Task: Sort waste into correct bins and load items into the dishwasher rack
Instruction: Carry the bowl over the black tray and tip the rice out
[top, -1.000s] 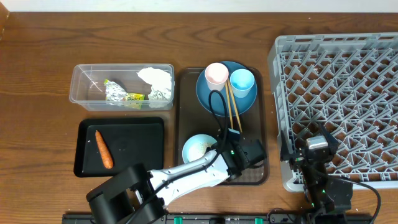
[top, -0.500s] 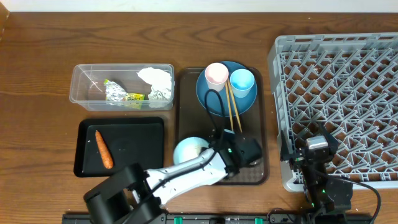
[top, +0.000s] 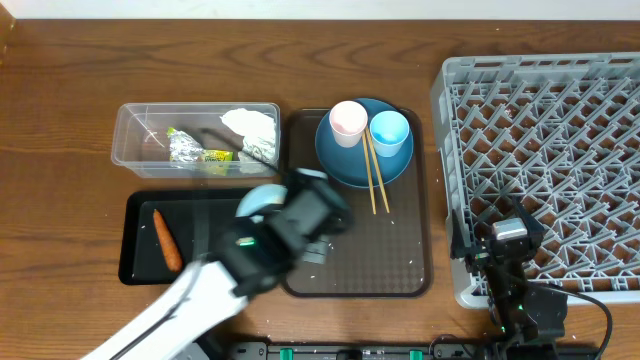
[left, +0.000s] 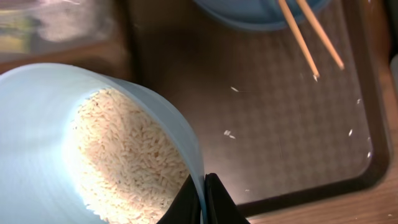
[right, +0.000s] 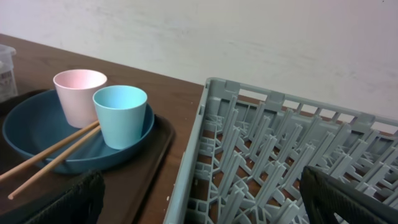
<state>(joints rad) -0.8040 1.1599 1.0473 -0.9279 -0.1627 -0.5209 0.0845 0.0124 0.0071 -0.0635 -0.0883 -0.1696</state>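
The wooden surface (top: 60, 100) carries everything. The grey dishwasher rack (top: 545, 110) fills its right side and has nothing loaded in it. The right pincer (right: 202, 199) hovers at the rack's near left corner with its fingers spread wide apart and nothing between them.

The dark brown tray (top: 385, 250) sits in the middle, just left of the rack. On its far end rests the dark blue plate (top: 345, 165). The pink cup (top: 348, 122) and the light blue cup (top: 389, 131) stand upright on the plate, side by side. The chopsticks (top: 374, 180) slant from the plate down onto the tray.

To the left lies the clear tub (top: 195, 107), holding the crumpled white paper (top: 252, 128) and the foil wrapper (top: 190, 150). Nearer the robot is the black tray (top: 140, 240), with the carrot (top: 166, 240) on its left part.

The left pincer (left: 204, 196) is clamped on the rim of the pale blue bowl (left: 31, 137). It holds the bowl tilted over the right end of the black tray, beside the brown tray's left edge. Rice (left: 130, 162) is heaped against the bowl's lower wall. A few stray grains (left: 229, 132) dot the brown tray.
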